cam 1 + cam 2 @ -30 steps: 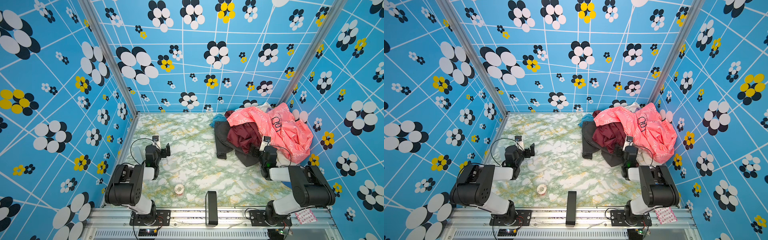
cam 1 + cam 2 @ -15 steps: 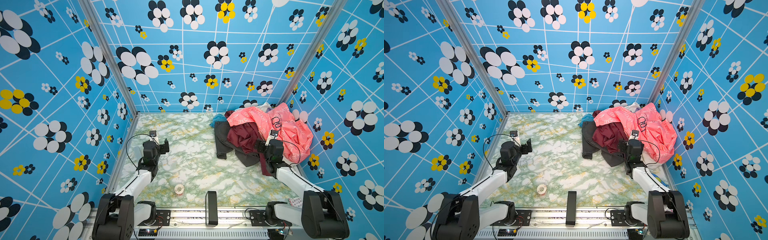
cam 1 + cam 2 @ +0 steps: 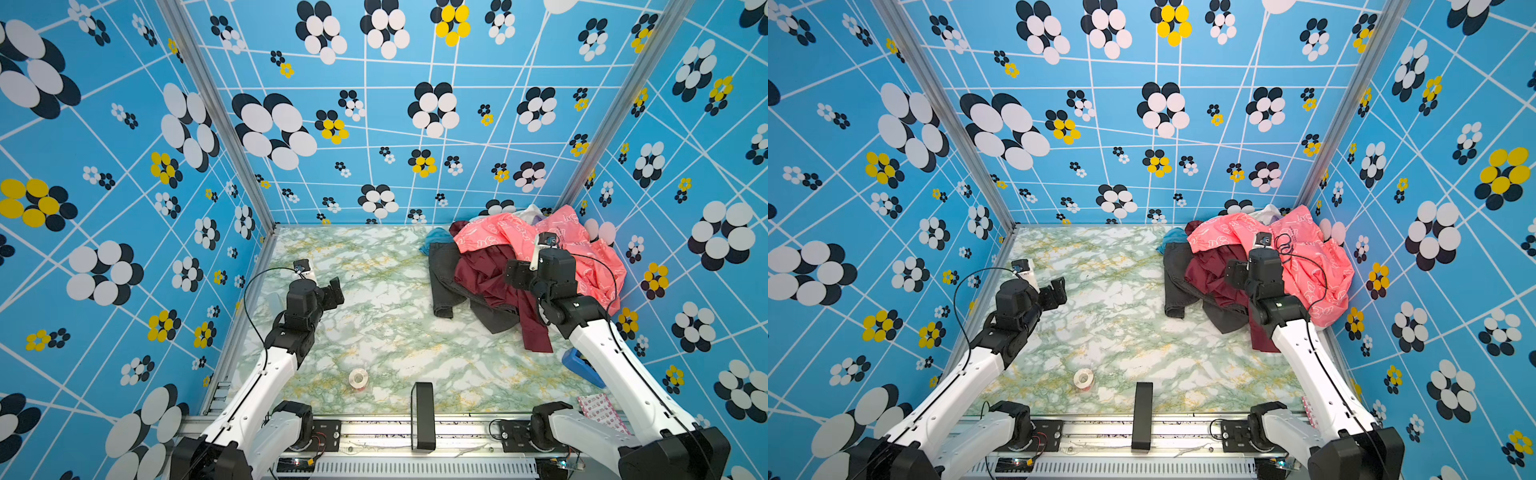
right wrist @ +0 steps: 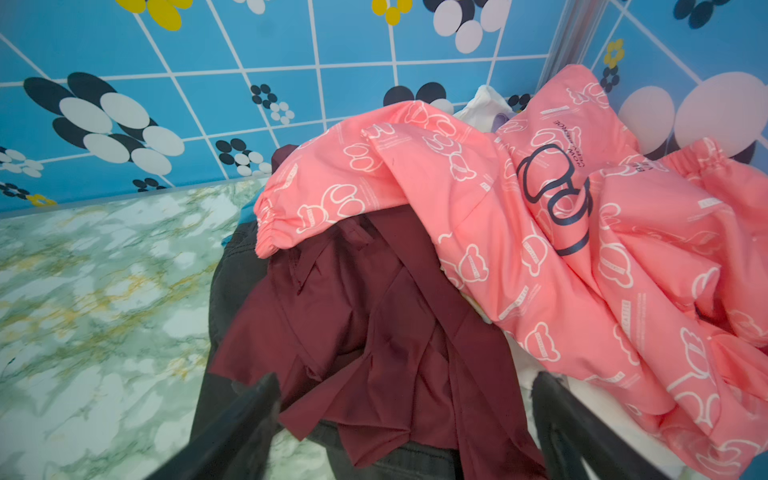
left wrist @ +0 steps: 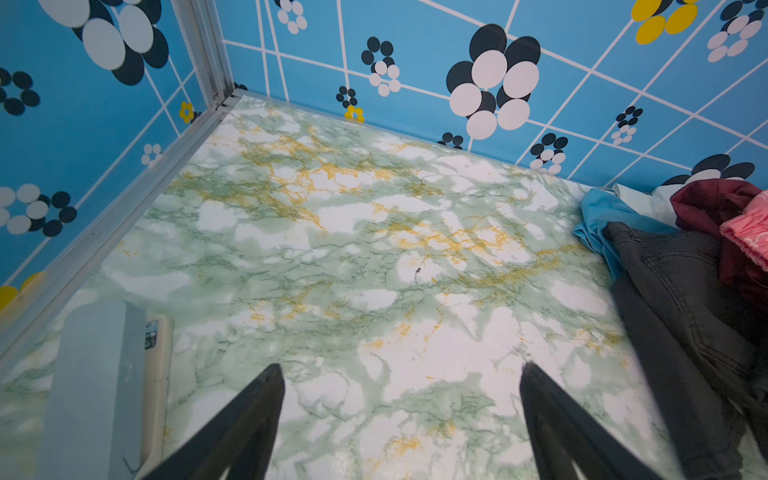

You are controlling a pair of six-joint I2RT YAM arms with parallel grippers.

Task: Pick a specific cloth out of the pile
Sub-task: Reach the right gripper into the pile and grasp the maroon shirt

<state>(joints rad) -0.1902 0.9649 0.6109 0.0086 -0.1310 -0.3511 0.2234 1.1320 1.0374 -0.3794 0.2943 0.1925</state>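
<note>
Reaching forward since a second ago, the right gripper point(image 4: 405, 380) hovers wide open and empty just above the maroon cloth point(image 3: 482, 274) on the left side of the far-right pile point(image 3: 590, 266), poised to grab it; the left gripper point(image 5: 401, 368) is open and empty too.

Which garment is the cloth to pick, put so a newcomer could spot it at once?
Go to the far right corner of the table, where the pile sits. On its left slope lies the cloth, partly under the pink jacket and over the dark grey garment. It alone is plain dark maroon, thin and unprinted.
</note>
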